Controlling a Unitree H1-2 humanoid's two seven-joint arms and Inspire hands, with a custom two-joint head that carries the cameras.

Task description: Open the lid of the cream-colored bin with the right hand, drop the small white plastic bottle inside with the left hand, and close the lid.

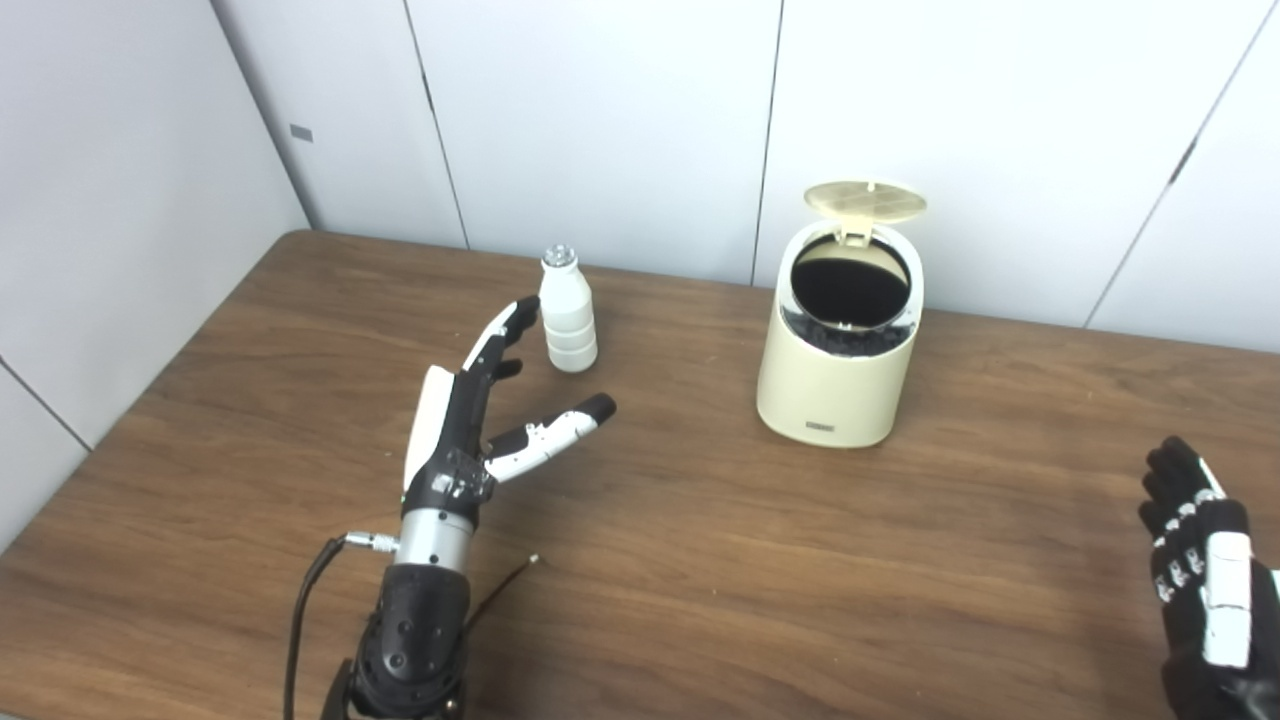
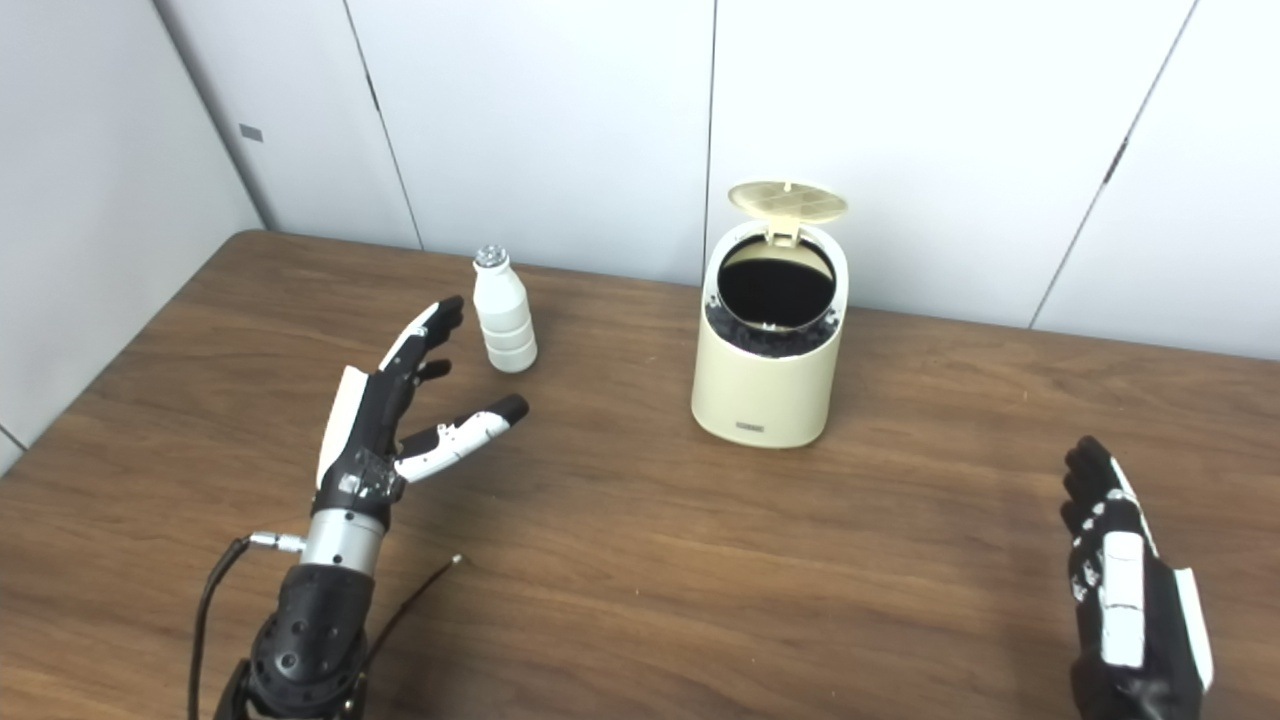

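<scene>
- Left hand [image 1: 470, 420]: empty, fingers [image 1: 500, 335] stretched out and spread from the thumb, over the worktop [image 1: 700, 560], tips just short of the bottle.
- Bottle [image 1: 567, 312]: upright on the worktop, untouched, left of the bin.
- Bin [image 1: 840, 340]: near the back edge, lid [image 1: 866, 201] tipped up, mouth dark.
- Right hand [image 1: 1205, 570]: at the far right, well apart from the bin, empty, fingers extended and loosely apart.

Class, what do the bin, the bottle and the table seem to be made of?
Bin: likely smooth cream plastic, faint sheen.
Bottle: probably matte white plastic, ribbed sides, shiny foil-like top.
Table: wood or wood-look laminate, brown grain lines.
</scene>
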